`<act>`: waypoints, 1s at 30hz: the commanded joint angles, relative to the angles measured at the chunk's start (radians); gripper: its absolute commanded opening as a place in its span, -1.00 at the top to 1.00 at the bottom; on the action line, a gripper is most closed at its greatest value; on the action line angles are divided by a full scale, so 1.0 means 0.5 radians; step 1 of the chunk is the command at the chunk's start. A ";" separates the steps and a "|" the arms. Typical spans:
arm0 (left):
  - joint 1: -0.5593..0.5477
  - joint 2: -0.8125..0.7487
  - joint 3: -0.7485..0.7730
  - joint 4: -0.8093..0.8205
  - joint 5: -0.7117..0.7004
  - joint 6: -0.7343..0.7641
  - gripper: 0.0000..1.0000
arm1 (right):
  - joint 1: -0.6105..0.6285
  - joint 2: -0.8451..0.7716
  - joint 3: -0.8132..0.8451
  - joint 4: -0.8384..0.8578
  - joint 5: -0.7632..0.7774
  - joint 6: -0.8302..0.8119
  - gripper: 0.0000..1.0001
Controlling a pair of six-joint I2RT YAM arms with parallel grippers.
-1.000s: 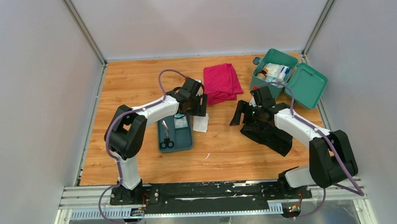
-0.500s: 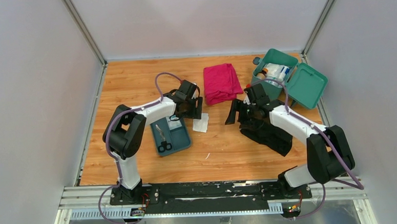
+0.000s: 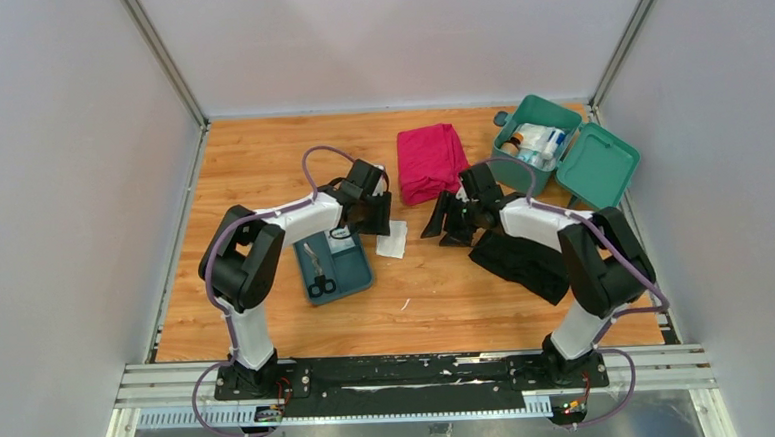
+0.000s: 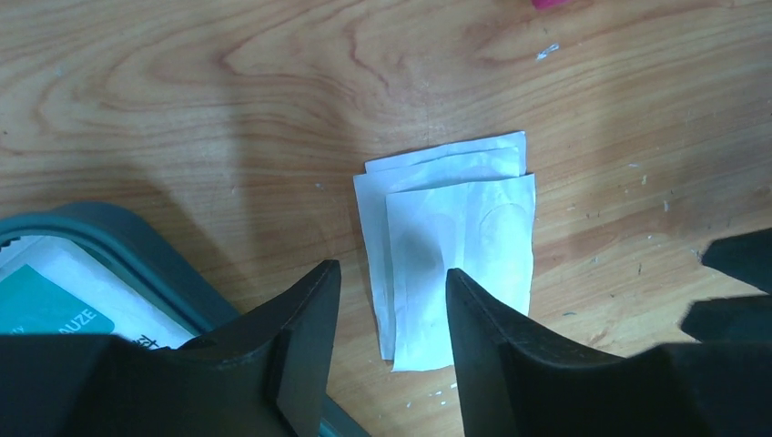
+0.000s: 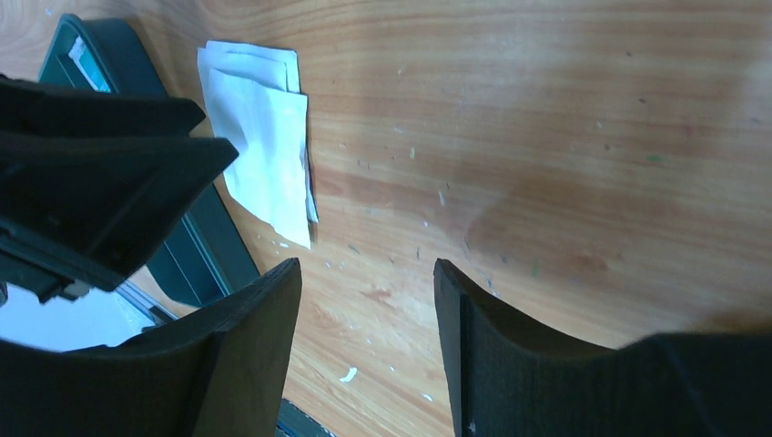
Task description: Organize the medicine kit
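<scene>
Centrally in the top view, we see the white packets point(image 3: 392, 240) lying flat on the tabletop point(image 3: 261, 165), just right of the teal tray point(image 3: 334, 266). Our left end effector point(image 4: 390, 300) hangs over them, fingers apart and empty. Our right end effector point(image 5: 364, 273), likewise spread and empty, sits to their right, below the open green kit box point(image 3: 535, 156) at upper right.

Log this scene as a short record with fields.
left gripper: open, empty, aimed at the packets
right gripper: open, empty, over bare table
packets: white, stacked on the table beside the tray
tray: teal, holds scissors
box: teal, lid open, supplies inside
pink cloth: folded, left of the box
black cloth: crumpled under the right arm
</scene>
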State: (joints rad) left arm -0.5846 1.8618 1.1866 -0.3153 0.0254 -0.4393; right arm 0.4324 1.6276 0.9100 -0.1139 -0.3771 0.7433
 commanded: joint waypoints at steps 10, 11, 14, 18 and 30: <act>0.006 -0.019 -0.067 0.074 0.073 -0.012 0.40 | 0.085 0.393 0.087 0.347 -0.151 0.229 -0.13; 0.004 -0.015 -0.070 0.077 0.076 -0.011 0.47 | 0.086 0.407 0.082 0.359 -0.149 0.239 -0.12; 0.006 -0.010 -0.088 0.092 0.086 -0.014 0.62 | 0.086 0.444 0.067 0.399 -0.148 0.270 -0.11; 0.006 -0.003 -0.111 0.105 0.098 -0.017 0.69 | 0.088 0.488 0.058 0.440 -0.170 0.311 -0.08; 0.006 0.019 -0.133 0.131 0.132 -0.036 0.74 | 0.157 0.563 0.041 0.469 -0.165 0.443 -0.01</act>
State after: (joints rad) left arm -0.5846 1.8618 1.1381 -0.2573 0.0723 -0.4503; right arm 0.4763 1.8618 0.9512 0.2001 -0.5095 0.9482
